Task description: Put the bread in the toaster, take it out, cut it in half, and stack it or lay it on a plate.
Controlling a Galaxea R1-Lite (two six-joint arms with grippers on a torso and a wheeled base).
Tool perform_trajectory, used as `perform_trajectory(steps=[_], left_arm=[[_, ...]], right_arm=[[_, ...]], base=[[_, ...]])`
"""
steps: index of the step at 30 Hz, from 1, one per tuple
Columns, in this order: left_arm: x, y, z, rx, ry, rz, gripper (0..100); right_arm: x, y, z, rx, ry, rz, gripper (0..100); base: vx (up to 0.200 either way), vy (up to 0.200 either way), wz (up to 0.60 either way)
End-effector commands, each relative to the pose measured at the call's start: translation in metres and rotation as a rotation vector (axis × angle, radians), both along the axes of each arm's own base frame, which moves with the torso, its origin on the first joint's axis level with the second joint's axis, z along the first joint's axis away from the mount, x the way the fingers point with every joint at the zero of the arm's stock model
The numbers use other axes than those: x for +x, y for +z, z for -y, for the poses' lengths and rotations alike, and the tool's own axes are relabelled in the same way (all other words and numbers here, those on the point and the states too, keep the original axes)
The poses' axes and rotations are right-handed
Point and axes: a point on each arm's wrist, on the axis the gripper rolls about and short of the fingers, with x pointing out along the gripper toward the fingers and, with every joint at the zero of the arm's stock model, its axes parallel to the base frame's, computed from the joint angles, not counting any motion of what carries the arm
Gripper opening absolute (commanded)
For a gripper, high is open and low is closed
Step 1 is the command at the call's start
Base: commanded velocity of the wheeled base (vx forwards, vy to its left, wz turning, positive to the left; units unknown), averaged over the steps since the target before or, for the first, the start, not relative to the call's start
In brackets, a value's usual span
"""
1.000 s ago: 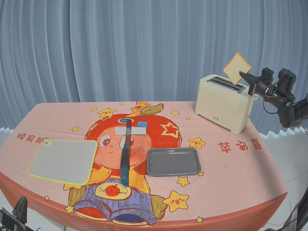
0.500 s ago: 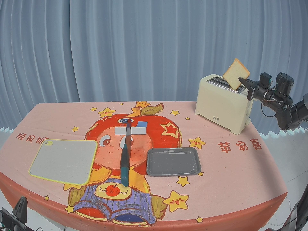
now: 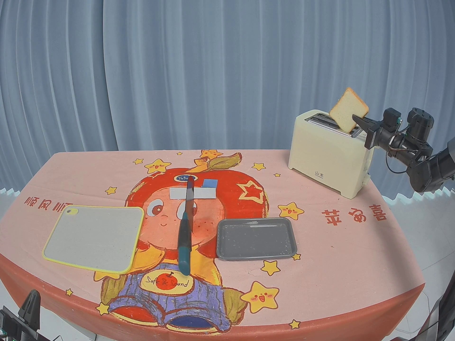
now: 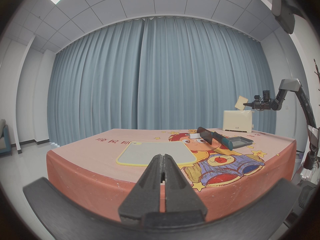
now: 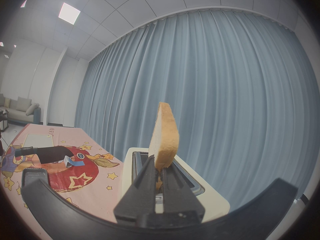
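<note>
Evidently the step in hand was judged to be the loading of the toaster. The bread was pinched at its lower corner between the closed fingers of the right gripper. It was held on edge and tilted, with the toaster directly beneath the claw. In the right wrist view that corner was seen at the mouth of a slot, though how deep it reached could not be told. To do this well, the slice would likely need to be brought parallel to the slot and centred between its walls. It would then be lowered straight and released only once the walls could keep it standing, since a tilted slice might catch on the rim. The slots were too dark for anything else inside them to be made out. Well away from that claw, toward the table's middle, the grey plate was seen with no bread in it. The knife lay just beyond the plate, and the cutting board farther off again. The left gripper was held low at the table's near edge, its fingers pressed together on nothing.
</note>
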Motion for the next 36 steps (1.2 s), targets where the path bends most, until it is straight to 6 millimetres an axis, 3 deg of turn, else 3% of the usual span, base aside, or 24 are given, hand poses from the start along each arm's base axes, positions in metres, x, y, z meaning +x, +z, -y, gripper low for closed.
perform_trajectory(steps=[1,36], left_arm=[[0.0,-0.005,0.0,0.0,0.0,-0.001,0],[0.0,-0.005,0.0,0.0,0.0,-0.001,0]], right_arm=[[0.0,0.0,-0.002,0.0,0.006,0.001,0],[0.007,0.013,-0.003,-0.088,0.009,-0.064,0]], base=[[0.0,0.0,0.0],[0.0,0.0,0.0]])
